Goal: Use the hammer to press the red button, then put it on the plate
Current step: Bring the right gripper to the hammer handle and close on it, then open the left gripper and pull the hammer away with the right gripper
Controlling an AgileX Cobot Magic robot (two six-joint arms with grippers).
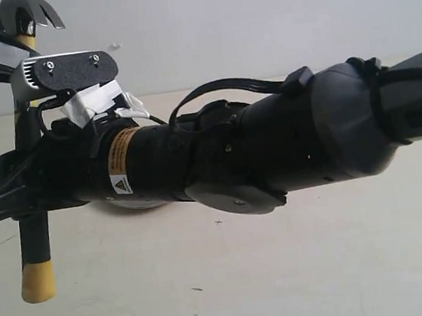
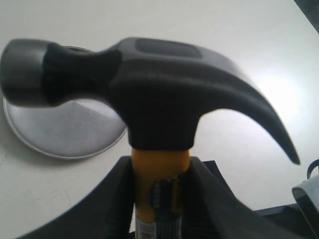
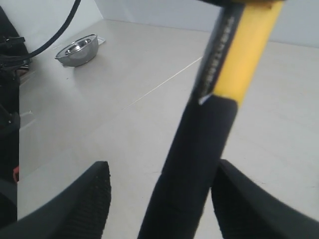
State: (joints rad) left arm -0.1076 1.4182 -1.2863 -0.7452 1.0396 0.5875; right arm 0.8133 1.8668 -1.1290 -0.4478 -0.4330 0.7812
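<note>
Two grippers meet on one tool here, so check each in turn. The pale table (image 1: pixel 287 272) fills the scene, and across it, from the right side of your exterior view to the left, reaches the black right arm (image 1: pixel 286 145). At that left side the hammer (image 1: pixel 36 249) stands upright, head up and yellow end down. The plate (image 2: pixel 60 129) lies flat on the table, and in your left wrist view it sits behind the hammer's round striking face. The exterior view shows only a sliver of it under the right arm. The left gripper (image 2: pixel 160 169) has its fingers (image 2: pixel 109 204) pressed against both sides of the yellow neck, just under the head, gripping it. The right gripper (image 3: pixel 162 172) straddles the black handle lower down. Its fingers (image 3: pixel 84 204) are spread wide, with a clear gap on one side of the handle and little or none on the other.
</note>
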